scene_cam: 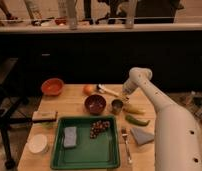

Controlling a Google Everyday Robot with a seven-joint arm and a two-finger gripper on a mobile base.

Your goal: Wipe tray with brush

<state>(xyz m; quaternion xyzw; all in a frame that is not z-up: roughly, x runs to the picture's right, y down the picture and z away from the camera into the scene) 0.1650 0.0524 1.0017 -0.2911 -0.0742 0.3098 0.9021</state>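
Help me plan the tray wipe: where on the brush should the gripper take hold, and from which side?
Probably the brush by the middle of its long white handle, from above: it lies flat on the table, dark head pointing away from the gripper, which sits by the handle's end.

Single view, set high above the near edge of the desk (69, 107), facing forward and down toward a dark counter (69, 55). Arm (164, 115) enters lower right; tool (125, 96) at mid-distance, over the desk's far side.
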